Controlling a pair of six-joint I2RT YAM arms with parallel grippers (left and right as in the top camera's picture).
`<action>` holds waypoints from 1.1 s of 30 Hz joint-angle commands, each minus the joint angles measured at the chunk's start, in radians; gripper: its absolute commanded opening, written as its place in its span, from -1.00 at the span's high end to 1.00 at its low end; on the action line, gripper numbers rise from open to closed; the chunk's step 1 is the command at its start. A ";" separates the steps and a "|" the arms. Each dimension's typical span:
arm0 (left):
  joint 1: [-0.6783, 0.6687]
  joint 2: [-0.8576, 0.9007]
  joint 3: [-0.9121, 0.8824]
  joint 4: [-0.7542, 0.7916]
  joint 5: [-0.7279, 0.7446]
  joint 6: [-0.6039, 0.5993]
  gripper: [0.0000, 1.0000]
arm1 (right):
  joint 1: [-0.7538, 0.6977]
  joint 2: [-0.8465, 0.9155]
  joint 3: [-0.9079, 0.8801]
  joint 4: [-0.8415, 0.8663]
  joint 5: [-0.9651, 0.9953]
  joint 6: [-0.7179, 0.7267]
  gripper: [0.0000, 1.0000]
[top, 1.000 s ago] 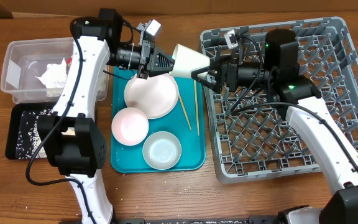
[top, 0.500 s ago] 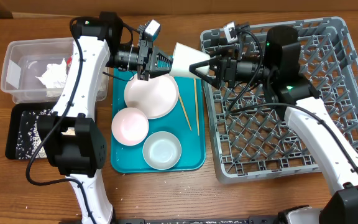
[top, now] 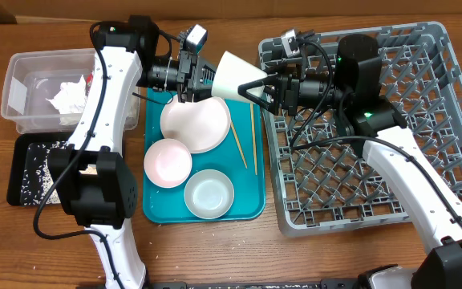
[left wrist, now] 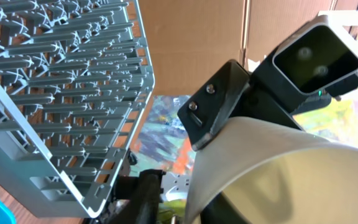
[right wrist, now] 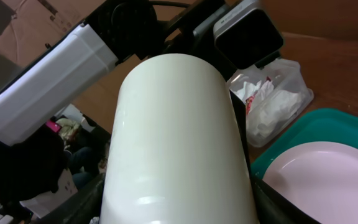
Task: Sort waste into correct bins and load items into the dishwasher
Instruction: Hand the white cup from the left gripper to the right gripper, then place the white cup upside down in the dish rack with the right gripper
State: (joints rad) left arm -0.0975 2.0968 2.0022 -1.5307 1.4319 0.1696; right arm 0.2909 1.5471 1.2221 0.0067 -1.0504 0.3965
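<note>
Cup was up in the air on its side, over the top edge of the teal tray and just left of the dish rack. The right gripper had it pinched at the narrow end. In the right wrist view the white body filled the gap between its dark fingers. The wide mouth pointed at the left gripper, which sat right by the rim. That one was spread just a little, and the cup blocked only the lower right of the left wrist view.

Down on the teal tray were the big plate, the pink bowl, the grey-green bowl and the two chopsticks. Off to the left, the clear tub held crumpled napkins, and the black tray beside it had rice grains scattered in it.
</note>
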 commanded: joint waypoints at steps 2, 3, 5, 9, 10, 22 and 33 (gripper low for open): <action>-0.001 0.002 0.021 -0.006 -0.023 0.018 0.23 | 0.003 0.001 0.008 0.019 -0.017 0.002 -0.04; -0.001 0.002 0.021 -0.006 -0.027 0.018 0.20 | -0.002 0.001 0.008 0.019 -0.017 0.004 -0.01; 0.002 0.002 0.021 -0.006 -0.030 0.018 0.10 | -0.020 0.001 0.008 0.018 -0.017 0.029 -0.01; 0.020 0.002 0.021 0.017 -0.075 0.018 0.01 | -0.079 -0.002 0.008 -0.040 0.000 0.066 -0.02; 0.026 0.002 0.021 0.023 -0.098 0.018 0.00 | -0.098 -0.003 0.008 -0.078 0.022 0.073 -0.03; 0.065 0.002 0.021 0.155 -0.451 -0.044 -0.02 | -0.142 -0.130 0.024 -0.665 0.504 0.042 -0.04; 0.065 0.002 0.021 0.197 -0.709 -0.075 -0.03 | 0.055 -0.204 0.175 -1.263 0.912 0.153 -0.05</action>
State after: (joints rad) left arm -0.0311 2.0968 2.0029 -1.3365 0.8394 0.1070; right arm 0.2733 1.3586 1.3571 -1.1938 -0.3122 0.4728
